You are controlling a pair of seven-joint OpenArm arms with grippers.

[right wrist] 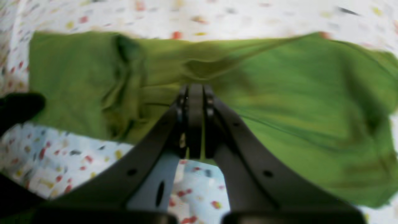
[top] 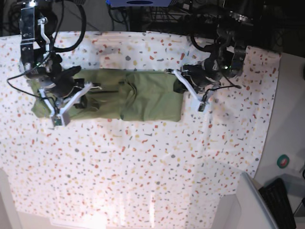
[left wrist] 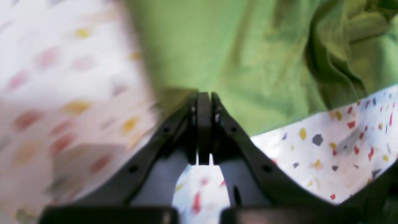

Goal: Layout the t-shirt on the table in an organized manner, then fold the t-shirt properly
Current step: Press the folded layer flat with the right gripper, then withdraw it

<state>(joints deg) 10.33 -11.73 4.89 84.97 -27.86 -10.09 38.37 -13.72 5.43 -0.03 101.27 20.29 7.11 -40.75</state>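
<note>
Clenched end effectors (left wrist: 204, 96) (right wrist: 195, 88) are over the t-shirt (top: 138, 98) on the table.

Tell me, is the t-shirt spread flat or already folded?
Folded, at least partly: the t-shirt lies on the table as a long narrow band, no sleeves sticking out, with wrinkled layers near its middle.

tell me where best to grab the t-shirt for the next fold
Probably the short ends. The t-shirt lies as a long flat band across the table, so the left tool and right tool, each shut over it, suit it best, coming from above.
</note>
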